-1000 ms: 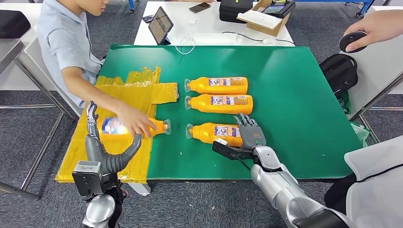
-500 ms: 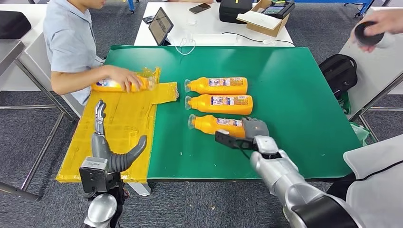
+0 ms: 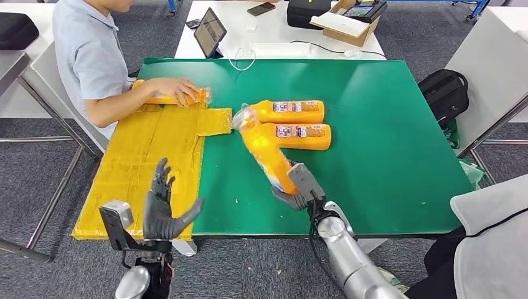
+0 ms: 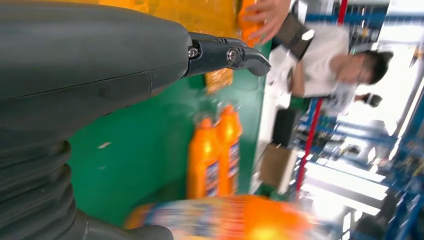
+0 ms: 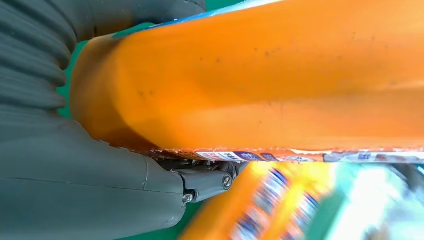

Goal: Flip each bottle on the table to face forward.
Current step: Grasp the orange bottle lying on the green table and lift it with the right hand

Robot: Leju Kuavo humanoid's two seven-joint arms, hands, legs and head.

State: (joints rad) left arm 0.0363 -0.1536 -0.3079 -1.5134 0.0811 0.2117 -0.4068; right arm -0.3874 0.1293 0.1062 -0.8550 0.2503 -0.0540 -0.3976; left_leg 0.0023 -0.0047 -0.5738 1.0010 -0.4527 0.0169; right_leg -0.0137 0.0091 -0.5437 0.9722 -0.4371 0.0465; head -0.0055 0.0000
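My right hand (image 3: 300, 189) grips the base of an orange bottle (image 3: 266, 151) and holds it lifted and tilted, cap end up toward the far left. In the right wrist view the same bottle (image 5: 260, 80) fills the frame against the hand (image 5: 75, 170). Two more orange bottles (image 3: 287, 112) (image 3: 299, 136) lie side by side on the green table (image 3: 386, 137), caps to the left. My left hand (image 3: 163, 205) hovers open over the near edge of the yellow sheet (image 3: 149, 162). A person's hand presses a fourth orange bottle (image 3: 163, 98) at the sheet's far end.
The person (image 3: 93, 56) sits at the table's far left. A white table (image 3: 274, 31) behind holds a tablet (image 3: 210, 32), a box and cables. A black bag (image 3: 444, 93) sits on the floor at the right. A second person's clothing (image 3: 492, 237) is at bottom right.
My right hand has lifted the nearest bottle off the table and swung it upright-tilted. The person carried the fourth bottle to the sheet's far end. My left hand dropped lower and turned.
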